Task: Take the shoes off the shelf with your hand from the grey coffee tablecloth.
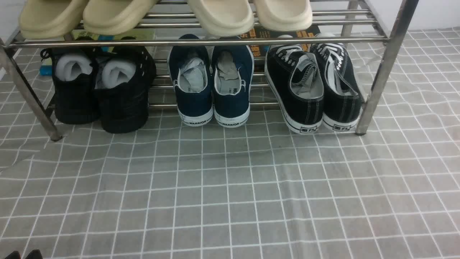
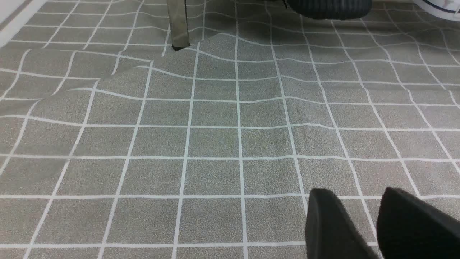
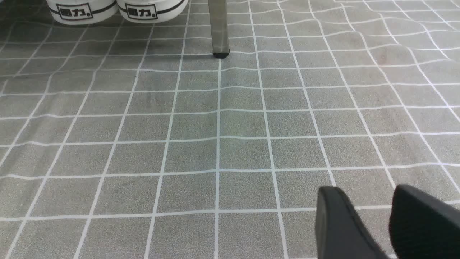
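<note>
The black canvas shoes (image 1: 312, 86) with white laces and soles stand side by side at the right end of the lower tier of the silver shelf (image 1: 201, 41), heels toward me. Their white heels show in the right wrist view (image 3: 115, 9), next to a shelf leg (image 3: 219, 28). My left gripper (image 2: 359, 194) hovers low over the grey coffee tablecloth (image 1: 230, 187), its fingers apart and empty; its tips peek in at the front view's bottom left (image 1: 21, 254). My right gripper (image 3: 368, 190) is open and empty over the cloth, well short of the shoes.
Navy sneakers (image 1: 212, 82) stand mid-shelf and black knit shoes stuffed with white paper (image 1: 100, 86) at the left. Beige slippers (image 1: 161, 14) lie on the top tier. Slanted shelf legs stand at both ends (image 1: 377, 79). The cloth is wrinkled near the left leg (image 2: 178, 25).
</note>
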{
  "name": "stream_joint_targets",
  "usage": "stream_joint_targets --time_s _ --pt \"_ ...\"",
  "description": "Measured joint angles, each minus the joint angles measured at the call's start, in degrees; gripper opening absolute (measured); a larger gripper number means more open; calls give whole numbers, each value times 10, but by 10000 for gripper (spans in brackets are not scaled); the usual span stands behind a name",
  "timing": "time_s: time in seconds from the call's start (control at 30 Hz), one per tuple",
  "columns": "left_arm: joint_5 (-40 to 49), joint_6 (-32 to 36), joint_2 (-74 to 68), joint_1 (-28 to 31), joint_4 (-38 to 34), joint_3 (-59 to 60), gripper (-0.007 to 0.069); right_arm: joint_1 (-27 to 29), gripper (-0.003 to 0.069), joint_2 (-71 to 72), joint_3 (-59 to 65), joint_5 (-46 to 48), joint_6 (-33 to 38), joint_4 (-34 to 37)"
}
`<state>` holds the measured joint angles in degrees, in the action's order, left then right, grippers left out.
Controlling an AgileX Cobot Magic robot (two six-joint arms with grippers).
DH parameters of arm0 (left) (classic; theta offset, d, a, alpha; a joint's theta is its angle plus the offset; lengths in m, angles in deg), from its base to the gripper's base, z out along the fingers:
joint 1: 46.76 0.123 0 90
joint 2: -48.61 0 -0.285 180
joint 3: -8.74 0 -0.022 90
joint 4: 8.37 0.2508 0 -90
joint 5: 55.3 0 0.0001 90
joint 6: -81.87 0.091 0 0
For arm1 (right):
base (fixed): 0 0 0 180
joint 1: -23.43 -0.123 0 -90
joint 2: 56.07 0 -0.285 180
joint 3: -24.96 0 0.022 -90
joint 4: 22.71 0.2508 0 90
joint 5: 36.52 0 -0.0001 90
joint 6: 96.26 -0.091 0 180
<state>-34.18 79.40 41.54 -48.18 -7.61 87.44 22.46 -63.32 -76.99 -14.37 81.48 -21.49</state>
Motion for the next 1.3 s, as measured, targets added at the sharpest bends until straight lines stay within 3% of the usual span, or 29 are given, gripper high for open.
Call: stream_joint_targets --time_s 1.17,1.3 --pt "0 0 0 0 0 0 239 0 239 0 0 0 0 -25" --pt "0 0 0 0 0 0 239 0 239 0 0 -2 -38 18"
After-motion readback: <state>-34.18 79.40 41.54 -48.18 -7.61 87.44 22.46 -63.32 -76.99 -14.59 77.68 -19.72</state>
